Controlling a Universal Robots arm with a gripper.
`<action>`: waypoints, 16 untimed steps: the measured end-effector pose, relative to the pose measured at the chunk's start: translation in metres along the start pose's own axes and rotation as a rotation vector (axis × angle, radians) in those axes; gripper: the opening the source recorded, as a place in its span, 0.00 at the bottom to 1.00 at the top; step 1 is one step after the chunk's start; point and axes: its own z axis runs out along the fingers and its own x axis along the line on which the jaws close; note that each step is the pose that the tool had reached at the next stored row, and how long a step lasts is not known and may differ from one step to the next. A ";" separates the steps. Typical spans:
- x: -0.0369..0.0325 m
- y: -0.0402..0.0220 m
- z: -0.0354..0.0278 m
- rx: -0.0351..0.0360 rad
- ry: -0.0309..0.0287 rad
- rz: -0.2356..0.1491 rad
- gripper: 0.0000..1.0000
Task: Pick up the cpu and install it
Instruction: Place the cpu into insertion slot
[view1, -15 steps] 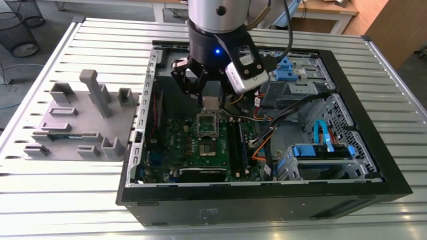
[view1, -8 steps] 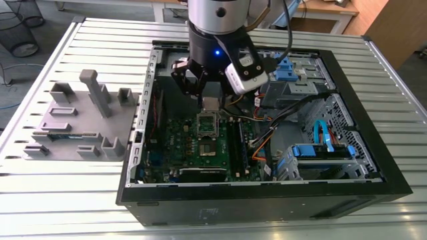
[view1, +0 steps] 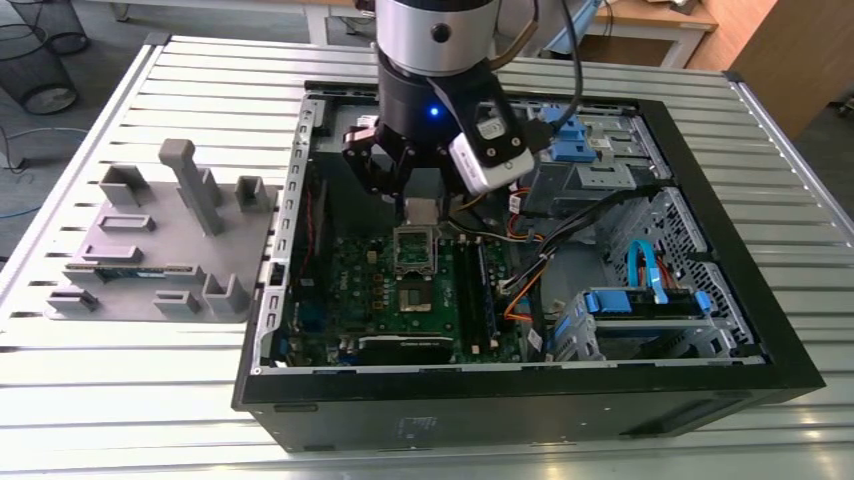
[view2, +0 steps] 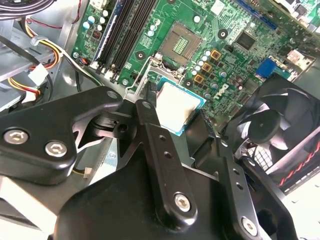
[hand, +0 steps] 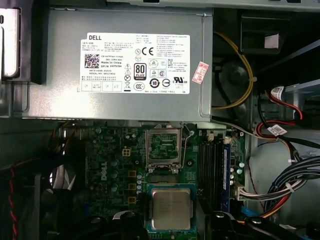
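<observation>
One slight tilt of the cpu (view2: 181, 106) pinched in my gripper (view2: 177, 113) could, I judge, misseat it in the motherboard socket (view2: 179, 45).

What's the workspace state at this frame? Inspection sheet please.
Surface: slatted silver metal table carrying an open black computer case and a grey moulded fixture tray.
Job's things: small flat square silvery-topped cpu held above the green motherboard; the open square socket is empty.
Clutter: long narrow green memory stick lying in the tray; big grey metal box with white label inside the case.
Grippers: black gripper shut on the cpu, fingers on either side of it.
Cables: loose coloured wire bundles beside the motherboard.
Surroundings: black wire-mesh bins on the floor, wooden desk behind.
</observation>
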 end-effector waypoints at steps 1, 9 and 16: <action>0.0000 -0.0002 0.0008 0.0000 -0.0001 0.000 0.47; 0.0002 -0.0005 0.0084 0.0019 0.0000 0.000 0.47; 0.0004 -0.0006 0.0125 0.0031 0.0001 0.000 0.47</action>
